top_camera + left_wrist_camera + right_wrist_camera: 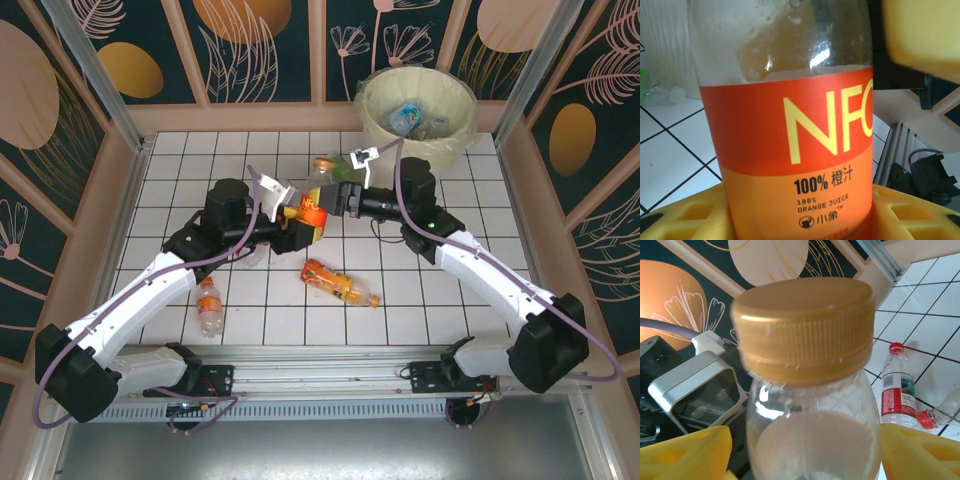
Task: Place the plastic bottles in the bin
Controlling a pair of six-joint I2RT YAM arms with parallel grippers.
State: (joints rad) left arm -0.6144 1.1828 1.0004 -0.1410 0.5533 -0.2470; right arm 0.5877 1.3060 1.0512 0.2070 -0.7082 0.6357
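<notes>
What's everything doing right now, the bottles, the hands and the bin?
orange juice bottle: capped, held off the table.
left hand: shut on the orange juice bottle.
right hand: open, fingers either side of that bottle's neck.
bin: upright, bottles inside.
loose orange bottle: lying on its side on the table.
red-capped bottle: on the table, cap on.

White tiled table (170,160), dark leaf-patterned wall panels (290,60), aluminium corner posts (91,65)
</notes>
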